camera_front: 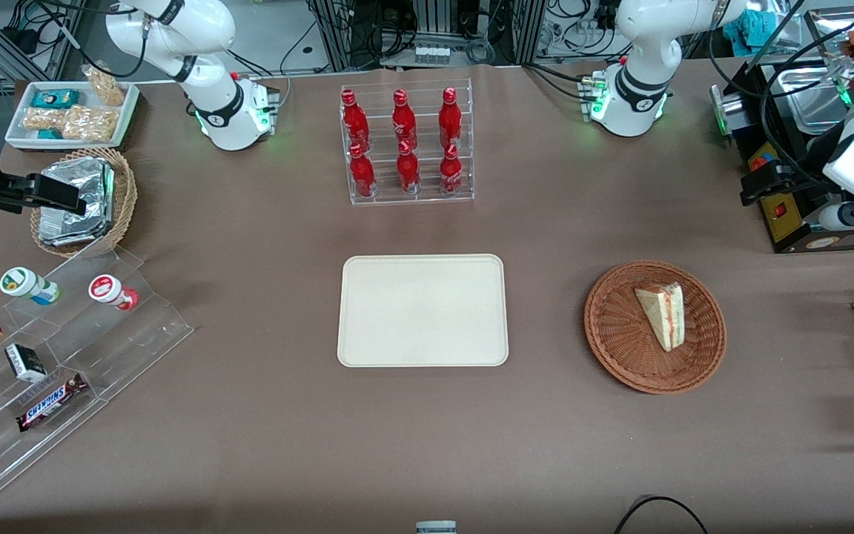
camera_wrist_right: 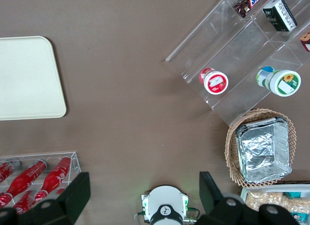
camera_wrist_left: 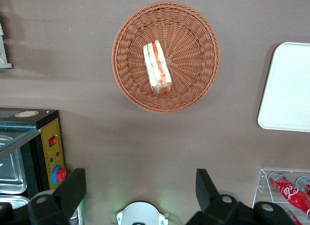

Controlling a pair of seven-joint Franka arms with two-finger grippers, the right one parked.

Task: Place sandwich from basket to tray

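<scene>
The left arm's black two-finger gripper [camera_wrist_left: 140, 191] hangs high above bare brown tablecloth with its jaws spread wide and nothing between them, so the task looks to be at its very start: the reach has not yet begun.

Nearest the front camera among the task's things sit the wide, shallow, reddish-brown round wicker basket [camera_front: 623, 345] and the flat cream-beige rectangular tray [camera_front: 422, 310], side by side and well apart, with open cloth between them. The small triangular white-bread sandwich [camera_front: 663, 314], pink-red and pale green along its cut edge, lies inside the basket, a little off its centre.

The next move, as I judge it, calls for travelling over the basket, coming down across the wedge's faces and closing gently. The basket's low rim should hardly hinder.

Farther off stands a clear acrylic rack of red bottles [camera_front: 406, 141], well clear of the path to the tray.
</scene>
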